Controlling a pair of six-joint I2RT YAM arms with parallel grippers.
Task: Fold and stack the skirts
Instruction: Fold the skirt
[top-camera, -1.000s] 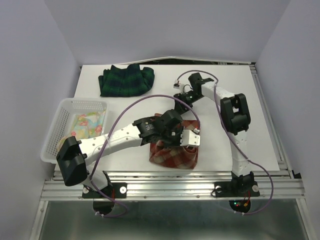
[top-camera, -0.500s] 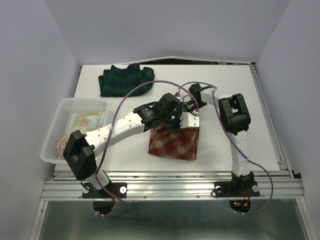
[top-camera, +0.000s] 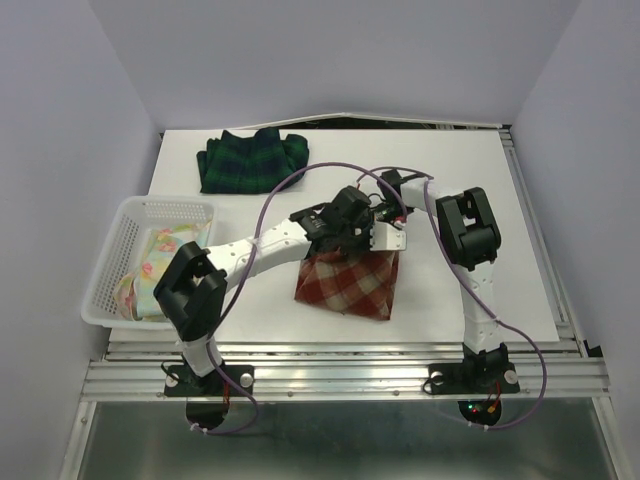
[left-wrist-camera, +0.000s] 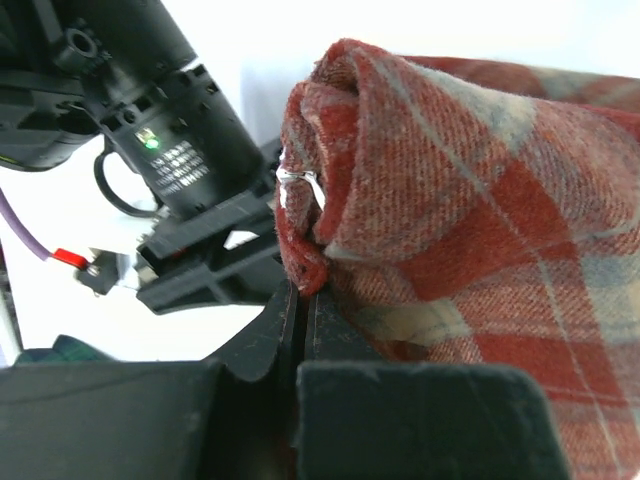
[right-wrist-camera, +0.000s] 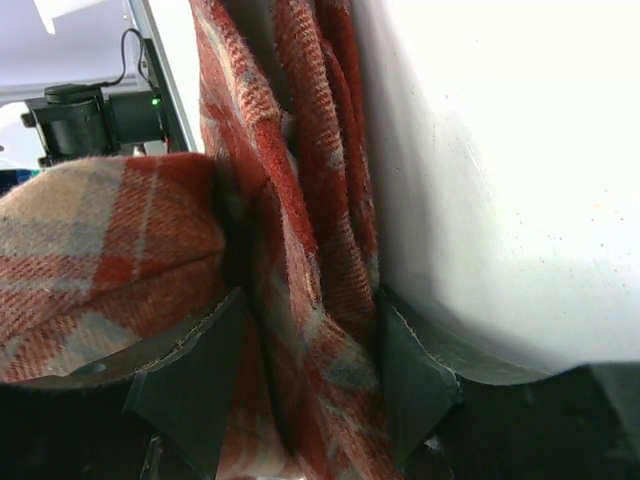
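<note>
The red-and-cream plaid skirt (top-camera: 345, 282) lies in the middle of the table, with its far right corner raised. My left gripper (top-camera: 380, 240) is shut on that corner; in the left wrist view the hem (left-wrist-camera: 305, 265) sits pinched at the tips of my left gripper (left-wrist-camera: 303, 295). My right gripper (top-camera: 388, 212) meets the same corner from the far side. In its own view my right gripper (right-wrist-camera: 310, 340) is part open around a thick fold of the skirt (right-wrist-camera: 300, 230). The dark green-navy plaid skirt (top-camera: 250, 160) lies at the far left. The pastel flowered skirt (top-camera: 160, 255) sits in the basket.
A white mesh basket (top-camera: 120, 250) stands at the table's left edge. The left arm (top-camera: 260, 250) reaches diagonally across the near left of the table. The right arm's elbow (top-camera: 465, 230) rises to the right of the skirt. Purple cables loop above both arms.
My left gripper has carried the red plaid skirt's edge farther from the bases. My right gripper has moved to the same corner and narrowed onto a fold.
</note>
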